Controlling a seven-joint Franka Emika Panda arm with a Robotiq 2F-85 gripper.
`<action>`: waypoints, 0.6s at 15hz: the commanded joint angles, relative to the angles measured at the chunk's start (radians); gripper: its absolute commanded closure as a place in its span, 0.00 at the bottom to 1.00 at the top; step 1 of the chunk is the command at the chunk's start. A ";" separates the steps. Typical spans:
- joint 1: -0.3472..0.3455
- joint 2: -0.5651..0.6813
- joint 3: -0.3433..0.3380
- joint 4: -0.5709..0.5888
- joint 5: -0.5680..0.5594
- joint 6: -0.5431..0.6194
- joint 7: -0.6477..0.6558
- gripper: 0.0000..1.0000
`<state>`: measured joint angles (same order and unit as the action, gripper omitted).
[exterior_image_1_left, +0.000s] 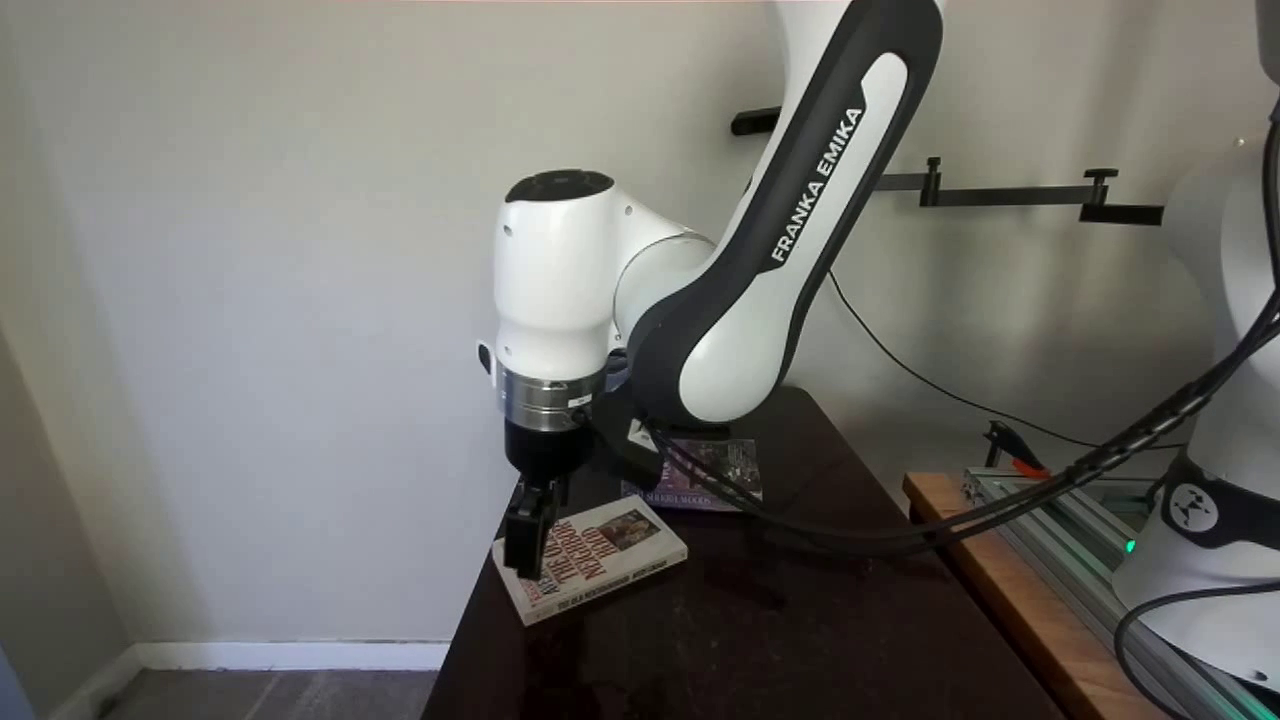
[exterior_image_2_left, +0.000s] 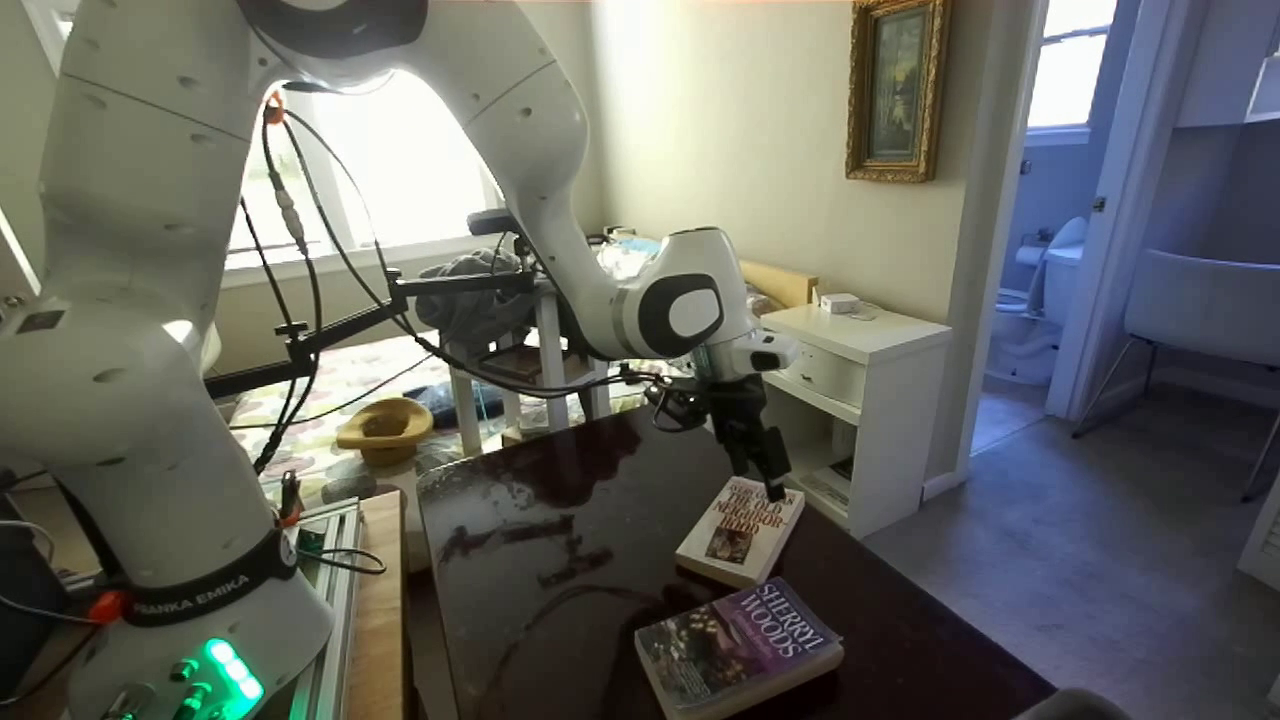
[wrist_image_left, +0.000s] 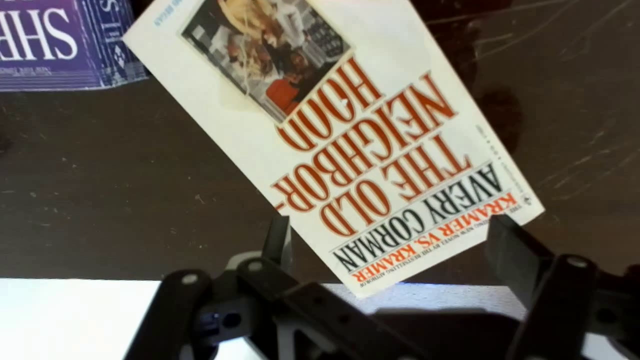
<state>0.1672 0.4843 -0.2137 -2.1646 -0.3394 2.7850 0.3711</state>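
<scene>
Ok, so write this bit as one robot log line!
black two-finger gripper: open, empty | nearest: white red-lettered paperback | nearby: purple paperback | under both: dark glossy table

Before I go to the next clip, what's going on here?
A robot arm hangs its open gripper at the author-name end of a white paperback, The Old Neighborhood, lying flat on a dark table. Its fingers stand wide apart, gripping nothing; contact with the paperback is unclear. A purple Sherryl Woods book lies close by.
</scene>
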 joint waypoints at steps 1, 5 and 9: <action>0.002 0.054 -0.001 0.055 0.080 0.021 0.056 0.00; -0.017 0.071 0.019 0.064 0.174 0.047 0.046 0.00; -0.025 0.047 0.031 0.041 0.291 0.011 0.085 0.00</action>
<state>0.1591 0.5395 -0.2072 -2.1222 -0.1328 2.8164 0.4275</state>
